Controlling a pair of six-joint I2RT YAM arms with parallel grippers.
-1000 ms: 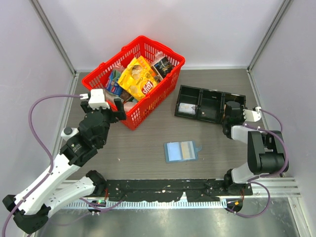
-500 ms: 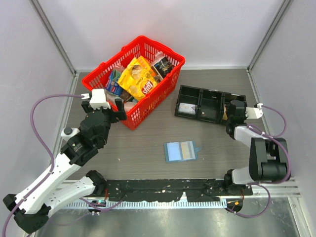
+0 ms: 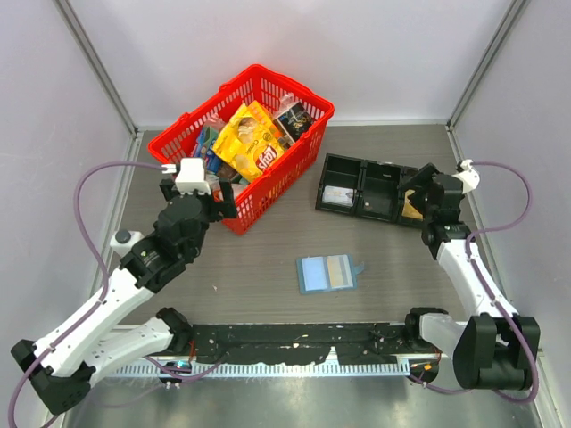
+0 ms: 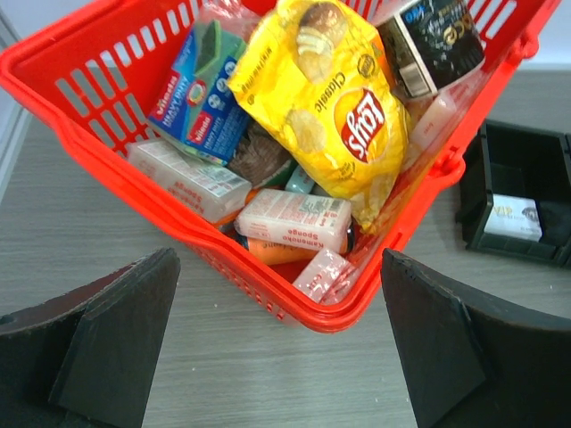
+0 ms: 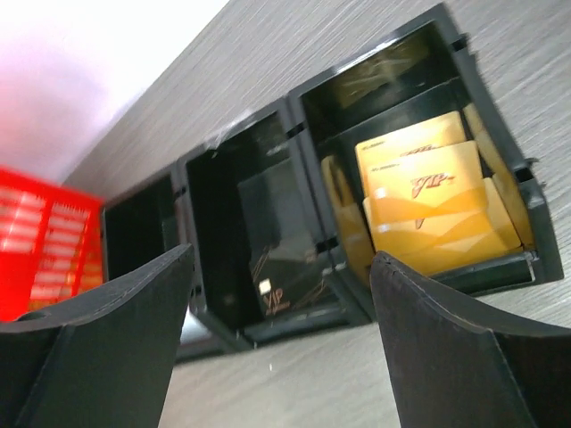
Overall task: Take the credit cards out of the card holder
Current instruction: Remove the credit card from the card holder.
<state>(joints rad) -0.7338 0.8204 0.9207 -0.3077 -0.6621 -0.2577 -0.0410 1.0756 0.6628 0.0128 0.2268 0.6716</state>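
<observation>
The card holder (image 3: 327, 273), a flat blue wallet, lies open on the table in front of the arms, with a tan credit card (image 3: 336, 270) in its right pocket. More gold credit cards (image 5: 428, 192) lie stacked in the right compartment of the black tray (image 3: 360, 203). My right gripper (image 3: 413, 189) hangs open just above that compartment, holding nothing; the right wrist view shows its gripper (image 5: 281, 348) over the tray's near wall. My left gripper (image 3: 212, 194) is open and empty at the red basket's near corner, its gripper (image 4: 277, 348) over bare table.
The red basket (image 3: 314, 143) holds a yellow crisp bag (image 4: 335, 107), sponges and packets. A black card (image 5: 281, 267) lies in the tray's middle compartment and a pale card (image 3: 336, 195) in its left one. Grey walls close in three sides.
My right gripper went from shut to open and drew back upward from the tray's right compartment. The left arm shifted slightly right along the basket.
</observation>
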